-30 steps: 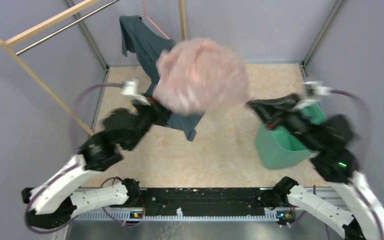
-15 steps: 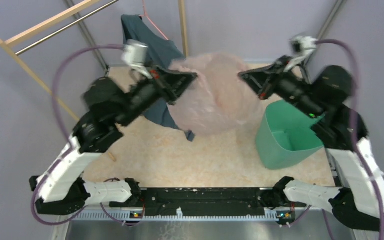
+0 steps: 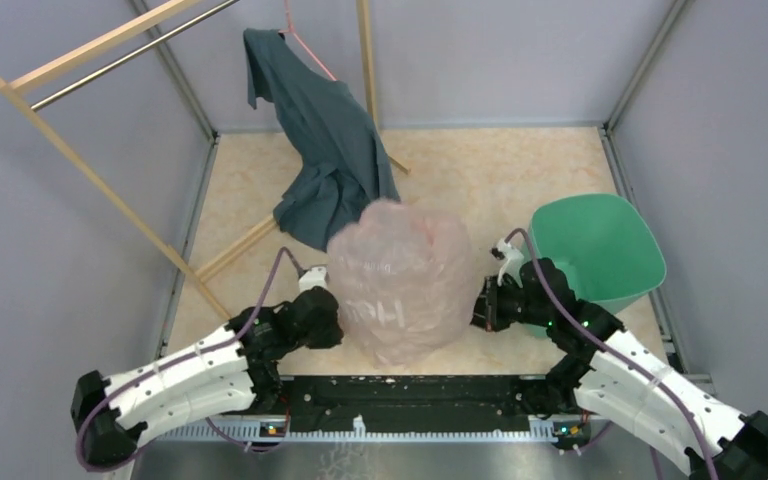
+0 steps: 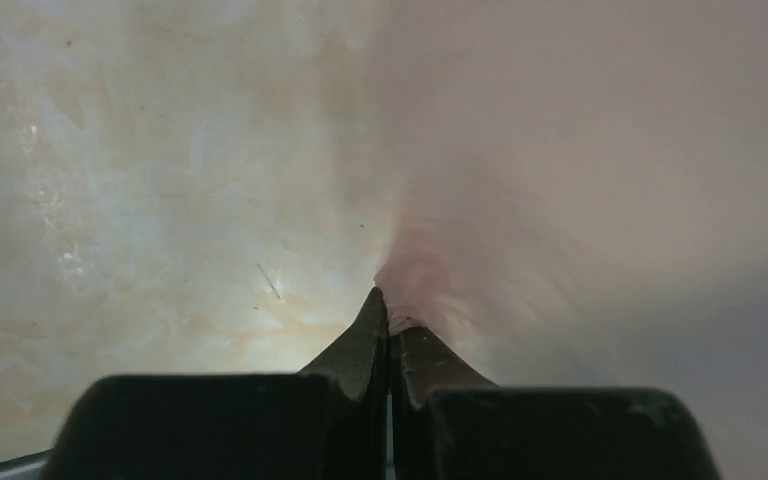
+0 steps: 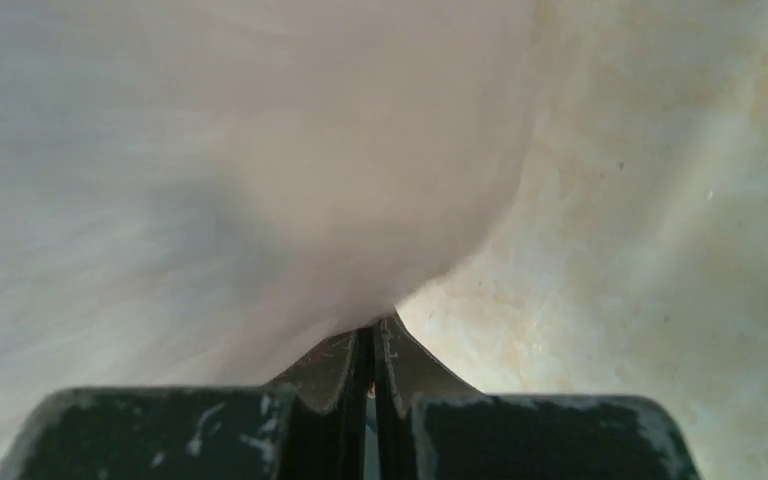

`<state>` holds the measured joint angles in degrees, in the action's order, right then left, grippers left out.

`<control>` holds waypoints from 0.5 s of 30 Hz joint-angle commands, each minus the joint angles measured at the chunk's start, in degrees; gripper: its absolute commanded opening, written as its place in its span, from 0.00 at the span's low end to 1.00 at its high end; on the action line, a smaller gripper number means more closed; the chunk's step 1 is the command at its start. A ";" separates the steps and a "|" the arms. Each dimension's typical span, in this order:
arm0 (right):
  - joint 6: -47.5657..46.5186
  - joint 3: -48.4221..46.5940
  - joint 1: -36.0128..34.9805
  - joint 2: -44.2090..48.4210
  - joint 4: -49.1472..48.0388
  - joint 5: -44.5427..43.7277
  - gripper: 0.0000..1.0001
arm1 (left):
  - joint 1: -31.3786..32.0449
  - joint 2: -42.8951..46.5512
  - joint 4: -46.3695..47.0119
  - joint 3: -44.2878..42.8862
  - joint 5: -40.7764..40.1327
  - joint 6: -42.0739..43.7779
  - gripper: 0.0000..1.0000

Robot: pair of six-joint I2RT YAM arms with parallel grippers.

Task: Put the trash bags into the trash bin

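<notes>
Overall, the cell is closed in by plain grey-lilac wall panels (image 3: 520, 60) at the back and both sides, and its base is a beige, marbled worktop (image 3: 480, 170). A light wooden clothes rack (image 3: 90, 172) with a metal rail stands at the rear left. A dark blue-grey cloth shirt (image 3: 330, 150) hangs from it, and its lower end reaches the worktop.

The wrinkled, translucent pale pink plastic film bag (image 3: 400, 285) is held puffed up over the worktop near the front edge, between the left arm (image 3: 190, 370) and the right arm (image 3: 620, 365). It is outside the teal-green plastic bin (image 3: 600, 245). The bin sits upright to the bag's right, behind the right arm's wrist, and does not touch the bag.

The top view shows the layout but hides the fingertips behind the bag. Each wrist view shows only film and worktop, but does show the grip:
- The left jaws are pressed fully together, with a gathered fold of pink film pinched at the tips.
- The right jaws are likewise closed tight on the film's edge.
</notes>
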<state>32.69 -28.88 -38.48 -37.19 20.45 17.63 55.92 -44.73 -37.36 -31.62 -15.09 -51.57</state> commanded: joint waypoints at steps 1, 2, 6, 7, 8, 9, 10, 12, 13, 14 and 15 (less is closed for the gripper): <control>2.83 -10.36 -0.07 5.30 -3.79 0.15 0.00 | 0.07 13.47 6.02 -5.10 1.64 -2.53 0.00; -0.51 -15.64 -0.09 2.42 -1.63 -0.71 0.00 | 0.07 13.96 9.24 -8.36 1.23 1.04 0.00; -12.73 -43.77 -0.06 -11.12 8.45 -2.38 0.00 | 0.07 2.31 12.40 -36.51 3.73 17.51 0.00; -14.32 -50.05 -0.03 -12.99 9.61 -2.25 0.00 | 0.07 -1.64 11.17 -45.20 5.97 19.61 0.00; -15.45 -55.60 -0.10 -14.62 9.84 -1.69 0.00 | 0.07 -4.77 10.63 -52.66 9.25 21.36 0.00; -15.89 -61.07 -0.10 -15.12 9.53 -1.01 0.00 | 0.05 -7.31 10.61 -60.09 12.35 22.34 0.00; -15.98 -63.04 -0.10 -15.22 9.17 -0.53 0.00 | 0.05 -8.70 11.40 -62.77 14.44 22.95 0.00; -15.45 -64.83 -0.09 -14.12 7.79 -0.36 0.00 | 0.04 -8.63 14.45 -61.72 17.52 23.52 0.00; -15.02 -62.85 -0.06 -12.89 6.91 -0.67 0.00 | 0.06 -7.61 15.13 -58.67 16.17 23.31 0.00; -14.66 -59.31 -0.02 -11.34 5.90 -1.19 0.00 | 0.07 -5.79 15.35 -54.04 12.99 22.63 0.00; -13.73 -54.87 -0.03 -9.78 5.18 -2.01 0.00 | 0.07 -3.86 14.67 -49.08 9.09 21.32 0.00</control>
<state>19.92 -92.14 -38.50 -50.61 24.77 16.51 55.90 -51.62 -20.38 -92.33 -3.11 -32.38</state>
